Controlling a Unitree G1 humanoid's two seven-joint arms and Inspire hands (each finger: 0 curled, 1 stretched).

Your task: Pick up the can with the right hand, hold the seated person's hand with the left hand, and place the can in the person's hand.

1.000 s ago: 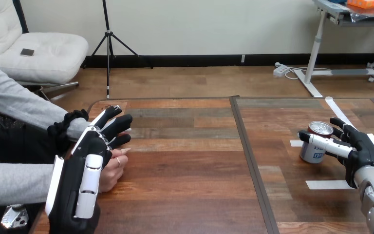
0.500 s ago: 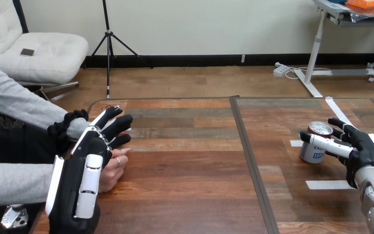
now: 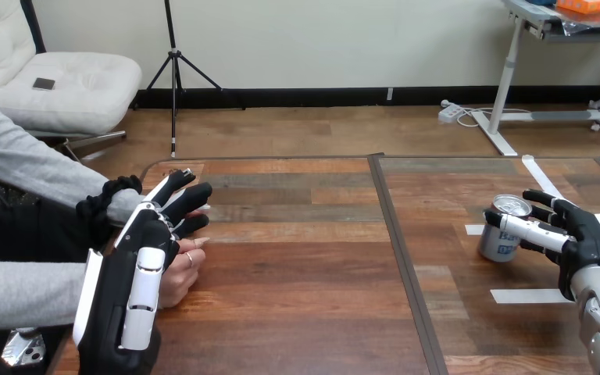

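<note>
A silver can (image 3: 501, 233) with blue print stands upright on the right part of the wooden table (image 3: 305, 258). My right hand (image 3: 586, 238) is still mostly open around the can: the thumb lies across its near side and the fingers reach towards its far side. At the table's left edge my left hand (image 3: 137, 269) lies with straight fingers over the person's hand (image 3: 178, 275), which rests on the table. I see no finger curled round it. The person's other wrist (image 3: 121, 199) sits just behind my fingertips.
White tape marks lie on the table near the can (image 3: 526, 296) and along the far right (image 3: 541, 176). A dark seam (image 3: 406, 266) splits the table top into two halves. The wide middle stretch of wood lies between my two hands.
The can has shifted slightly to the left in my right hand, whose fingers have begun to close round it. My left hand and the person's hands have not moved.
</note>
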